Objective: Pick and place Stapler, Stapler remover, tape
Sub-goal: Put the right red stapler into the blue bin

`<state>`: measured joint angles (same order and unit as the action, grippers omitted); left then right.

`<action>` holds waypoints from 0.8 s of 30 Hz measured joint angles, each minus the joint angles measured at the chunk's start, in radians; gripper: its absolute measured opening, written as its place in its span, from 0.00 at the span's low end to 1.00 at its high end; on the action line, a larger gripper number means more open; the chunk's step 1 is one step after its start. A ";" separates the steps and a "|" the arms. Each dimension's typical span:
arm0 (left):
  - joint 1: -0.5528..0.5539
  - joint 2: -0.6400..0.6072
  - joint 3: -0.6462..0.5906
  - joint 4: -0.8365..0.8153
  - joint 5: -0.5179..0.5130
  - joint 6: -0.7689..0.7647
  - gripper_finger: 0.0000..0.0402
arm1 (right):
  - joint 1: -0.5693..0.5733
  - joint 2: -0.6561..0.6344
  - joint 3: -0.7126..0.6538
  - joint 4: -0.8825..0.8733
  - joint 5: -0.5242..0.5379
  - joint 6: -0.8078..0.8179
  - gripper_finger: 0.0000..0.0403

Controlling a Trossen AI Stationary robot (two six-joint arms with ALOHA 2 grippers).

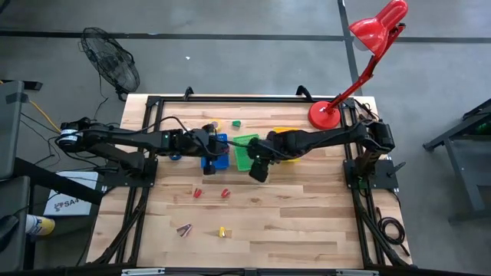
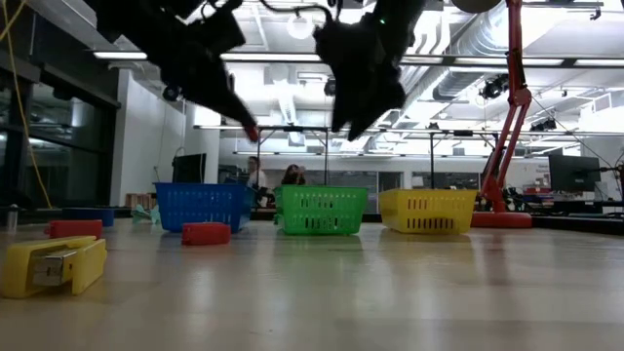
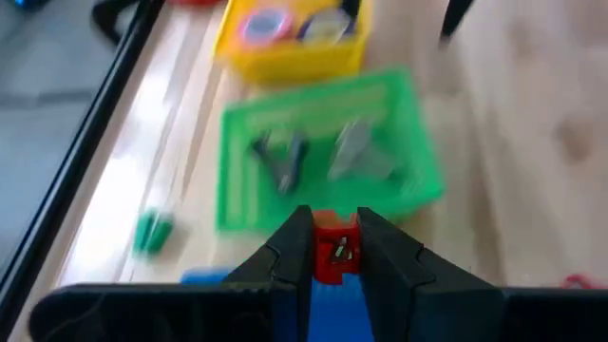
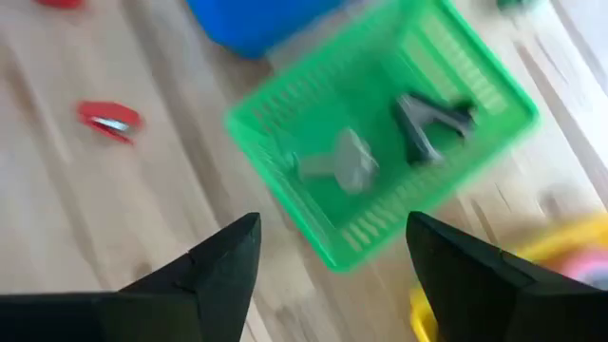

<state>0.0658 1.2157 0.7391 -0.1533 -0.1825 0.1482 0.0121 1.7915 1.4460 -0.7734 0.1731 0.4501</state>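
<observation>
My left gripper [image 3: 334, 237] hangs over the blue bin [image 1: 215, 157], shut on a small red stapler [image 3: 334, 255]. My right gripper [image 4: 332, 233] stands open above the near edge of the green bin [image 4: 380, 133] with nothing between its fingers. Two grey stapler removers [image 4: 337, 163] lie in the green bin. The yellow bin [image 3: 290, 38] holds tape rolls [image 3: 264, 24]. On the table lie two more red staplers [image 1: 197, 193], a yellow stapler [image 2: 49, 265] and a purple piece [image 1: 184, 228]. My left gripper pinches the red stapler [image 3: 334, 261] between its two fingers, which hide most of it; only a narrow red strip shows in the gap. The fingers slant down toward the table's right side. The stapler is lifted clear, above the blue bin.
The three bins stand in a row across the far middle of the table: blue, green, yellow. A red desk lamp [image 1: 360, 54] stands at the far right corner. A small green item [image 1: 236, 123] lies behind the bins. The near half of the table has open wood between the loose staplers.
</observation>
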 joint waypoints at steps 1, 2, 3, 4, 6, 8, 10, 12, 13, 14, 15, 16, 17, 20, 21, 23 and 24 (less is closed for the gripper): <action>0.002 0.000 0.000 -0.028 -0.025 -0.023 0.15 | -0.007 0.000 0.000 -0.023 0.000 0.021 0.64; 0.011 0.000 0.000 -0.058 -0.041 -0.052 0.15 | -0.015 0.000 0.000 -0.042 0.000 0.039 0.64; 0.023 0.000 0.000 -0.089 -0.045 -0.080 0.15 | -0.023 0.000 0.000 -0.057 0.000 0.053 0.64; 0.037 0.000 0.000 -0.123 -0.046 -0.108 0.15 | -0.032 0.000 0.000 -0.070 -0.001 0.068 0.64; 0.071 0.000 0.000 -0.177 -0.039 -0.153 0.15 | -0.053 0.000 0.000 -0.083 -0.013 0.085 0.64; 0.107 0.000 0.000 -0.220 -0.009 -0.181 0.15 | -0.075 0.000 0.000 -0.085 -0.040 0.089 0.64; 0.145 0.000 0.000 -0.247 0.037 -0.199 0.15 | -0.096 0.000 0.000 -0.085 -0.062 0.083 0.64; 0.179 0.000 0.000 -0.267 0.085 -0.217 0.15 | -0.116 0.000 0.000 -0.086 -0.079 0.069 0.64; 0.195 0.000 0.000 -0.274 0.107 -0.225 0.15 | -0.126 0.000 0.000 -0.086 -0.081 0.061 0.64; 0.209 0.002 0.000 -0.278 0.128 -0.232 0.15 | -0.134 0.000 0.000 -0.086 -0.082 0.046 0.64; 0.220 0.008 0.000 -0.277 0.146 -0.237 0.15 | -0.142 0.000 0.000 -0.086 -0.082 0.031 0.64; 0.229 0.013 0.000 -0.280 0.161 -0.245 0.15 | -0.151 0.000 0.000 -0.086 -0.083 0.014 0.64; 0.239 0.014 0.000 -0.293 0.178 -0.253 0.15 | -0.159 0.000 0.000 -0.086 -0.083 -0.004 0.64; 0.257 0.038 0.001 -0.287 0.212 -0.269 0.15 | -0.183 0.000 0.000 -0.085 -0.097 -0.058 0.64; 0.261 0.048 0.000 -0.294 0.218 -0.275 0.15 | -0.190 0.000 0.000 -0.085 -0.102 -0.074 0.64; 0.272 0.063 -0.001 -0.296 0.232 -0.288 0.15 | -0.206 0.000 0.000 -0.087 -0.105 -0.104 0.64; 0.275 0.073 0.000 -0.289 0.241 -0.295 0.15 | -0.212 0.000 0.000 -0.092 -0.105 -0.115 0.64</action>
<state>0.3408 1.2891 0.7391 -0.4423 0.0587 -0.1465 -0.2003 1.7916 1.4464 -0.8653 0.0681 0.3350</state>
